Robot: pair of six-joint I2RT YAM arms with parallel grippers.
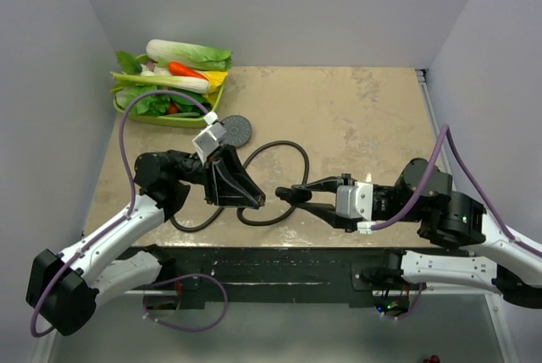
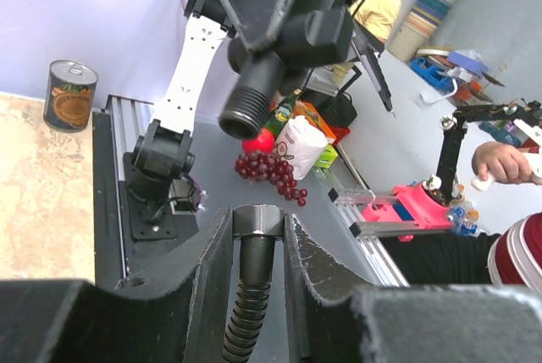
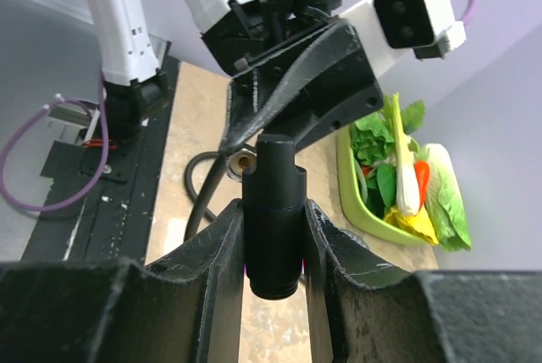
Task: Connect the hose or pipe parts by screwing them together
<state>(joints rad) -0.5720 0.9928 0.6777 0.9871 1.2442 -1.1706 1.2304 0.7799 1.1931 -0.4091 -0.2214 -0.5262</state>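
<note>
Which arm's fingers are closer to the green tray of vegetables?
Left. The left fingers sit below and right of the green tray in the overhead view; the right fingers are farther right, facing them.

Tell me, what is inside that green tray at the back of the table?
Vegetables: a pale cabbage, a carrot, a leek and leafy greens, piled above the rim of the tray. Its floor and anything beneath the pile are hidden.

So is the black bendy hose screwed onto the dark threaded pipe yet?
Not joined: the hose end nut and the dark pipe's threaded end sit apart, a gap between.
</note>
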